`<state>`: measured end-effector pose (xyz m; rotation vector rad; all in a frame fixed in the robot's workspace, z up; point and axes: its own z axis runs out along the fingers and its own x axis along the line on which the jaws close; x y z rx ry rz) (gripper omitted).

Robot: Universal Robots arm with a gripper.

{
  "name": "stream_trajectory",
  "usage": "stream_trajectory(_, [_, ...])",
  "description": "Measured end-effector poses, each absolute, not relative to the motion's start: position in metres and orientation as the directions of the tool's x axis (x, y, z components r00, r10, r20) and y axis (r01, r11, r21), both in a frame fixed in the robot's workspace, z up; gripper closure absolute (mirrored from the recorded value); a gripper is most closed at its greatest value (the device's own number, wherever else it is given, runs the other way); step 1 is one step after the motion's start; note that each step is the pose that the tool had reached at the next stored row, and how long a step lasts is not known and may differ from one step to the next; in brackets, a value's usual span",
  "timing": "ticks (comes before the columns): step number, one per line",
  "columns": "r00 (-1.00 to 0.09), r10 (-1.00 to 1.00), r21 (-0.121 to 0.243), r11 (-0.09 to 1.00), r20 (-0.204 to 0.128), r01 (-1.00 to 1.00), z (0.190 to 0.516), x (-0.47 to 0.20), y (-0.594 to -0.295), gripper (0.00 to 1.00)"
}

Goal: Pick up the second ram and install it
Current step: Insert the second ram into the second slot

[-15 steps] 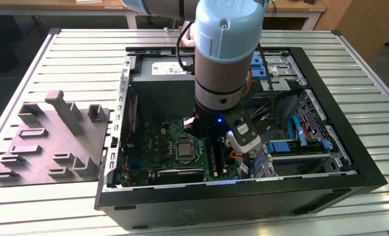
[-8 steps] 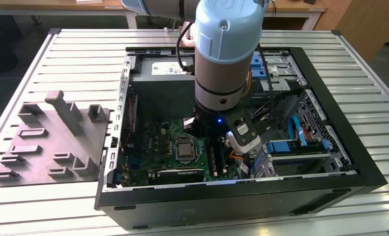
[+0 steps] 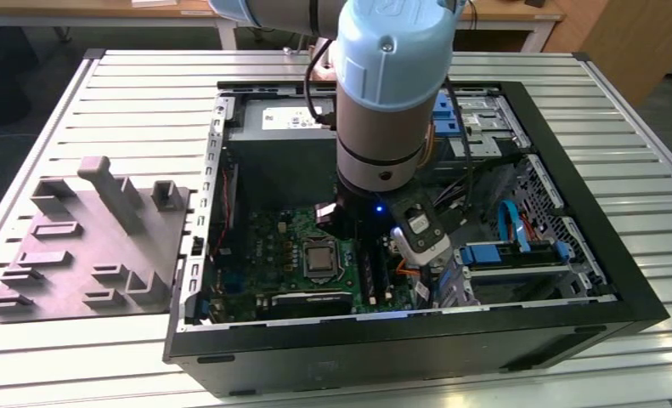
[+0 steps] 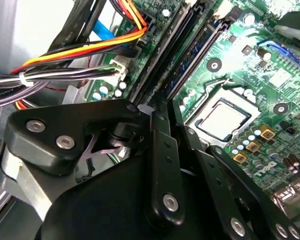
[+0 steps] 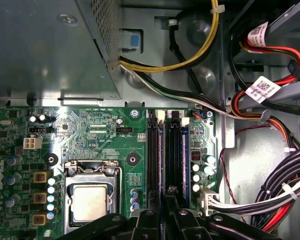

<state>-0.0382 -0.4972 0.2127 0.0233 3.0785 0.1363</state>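
pincer [image 5: 165,212] linkage hides its fingertips and the slots' [image 5: 166,155] near ends.

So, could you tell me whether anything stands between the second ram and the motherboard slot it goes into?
Nothing visible does. What looks like the second ram already stands on edge along the memory slots, with the gripper at one end of them. The cable bundle lies beside the board, clear of the slots.
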Motion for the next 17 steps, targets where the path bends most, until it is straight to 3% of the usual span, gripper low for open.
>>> stream_trajectory(17, [-0.998, 0.018, 0.089, 0.996, -0.059, 0.012, 0.245, -0.038, -0.497, 0.81])
